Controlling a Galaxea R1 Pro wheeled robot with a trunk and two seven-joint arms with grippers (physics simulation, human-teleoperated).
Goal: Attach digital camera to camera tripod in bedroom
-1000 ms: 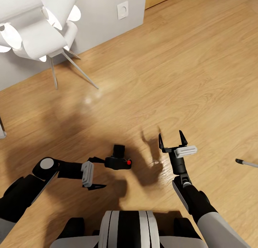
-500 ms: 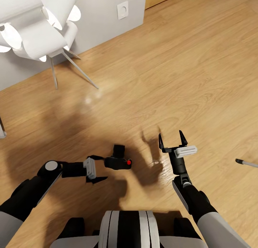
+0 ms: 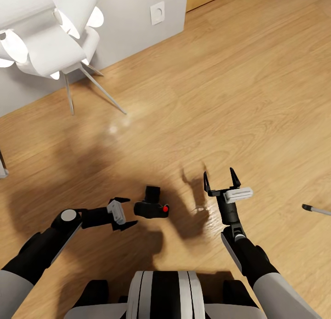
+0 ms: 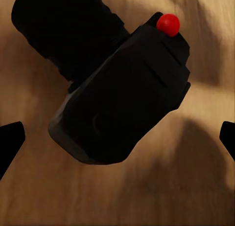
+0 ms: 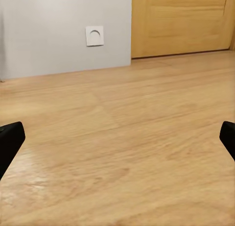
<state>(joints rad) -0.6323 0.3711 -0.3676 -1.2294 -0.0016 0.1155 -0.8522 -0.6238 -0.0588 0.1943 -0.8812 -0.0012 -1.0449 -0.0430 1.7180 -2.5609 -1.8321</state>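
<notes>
Digital camera [image 3: 151,205] on floor, lens hard to make out | left hand [image 3: 125,213] released beside it | right hand [image 3: 221,178] released

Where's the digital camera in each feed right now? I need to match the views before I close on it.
Head view: digital camera lies on the wood floor, low centre, just ahead of the open left end effector.
Left wrist view: fills the centre, between the fingertips.
Right wrist view: not in it.
Shared landmark: its red button.
</notes>
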